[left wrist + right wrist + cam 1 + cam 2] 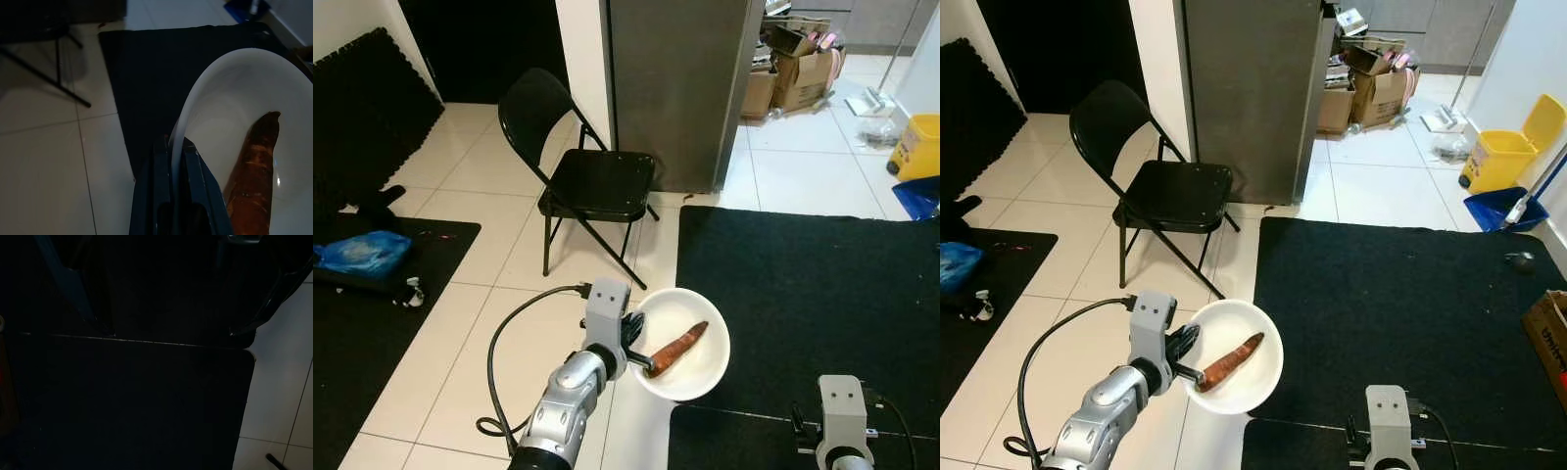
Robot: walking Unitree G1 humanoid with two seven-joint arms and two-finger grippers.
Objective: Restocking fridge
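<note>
Right now the left gripper (639,354) is pinched onto the rim of the white bowl (710,377), one finger inside the wall and one outside, as the left wrist view shows with the thin edge caught between the fingers (198,183). Inside the bowl lies a long reddish-brown vegetable (677,349), likely a sweet potato or carrot, slanting from the gripper side toward the bowl's far wall. The bowl is held in the air on the near side of the fridge (677,88), well apart from it, above the seam where the tile floor (524,294) meets the black mat (803,284); a black folding chair (582,181) stands just beside the fridge. The bowl looks stiff, smooth and breakable, and a one-sided rim hold lets it tip, so it probably needs carrying level; the vegetable seems firm and free to roll. The right gripper hangs low over the mat, and I cannot tell its finger state.
</note>
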